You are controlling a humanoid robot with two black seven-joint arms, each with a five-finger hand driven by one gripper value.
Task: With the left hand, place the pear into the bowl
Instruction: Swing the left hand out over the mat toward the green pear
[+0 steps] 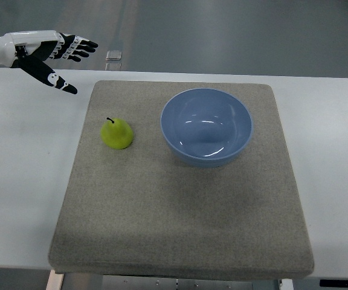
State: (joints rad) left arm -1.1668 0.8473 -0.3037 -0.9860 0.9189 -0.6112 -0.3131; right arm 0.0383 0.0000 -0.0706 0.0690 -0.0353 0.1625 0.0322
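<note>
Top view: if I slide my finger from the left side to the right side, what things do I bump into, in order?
Left hand, open at the far left corner → green pear on the grey mat → blue bowl, empty, also on the mat.

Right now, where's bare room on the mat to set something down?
The near half of the mat, in front of the pear and bowl, is bare. So is the right strip beside the bowl. Tightest: the gap between pear and bowl. Left hand hovers off the mat's far-left corner.
</note>
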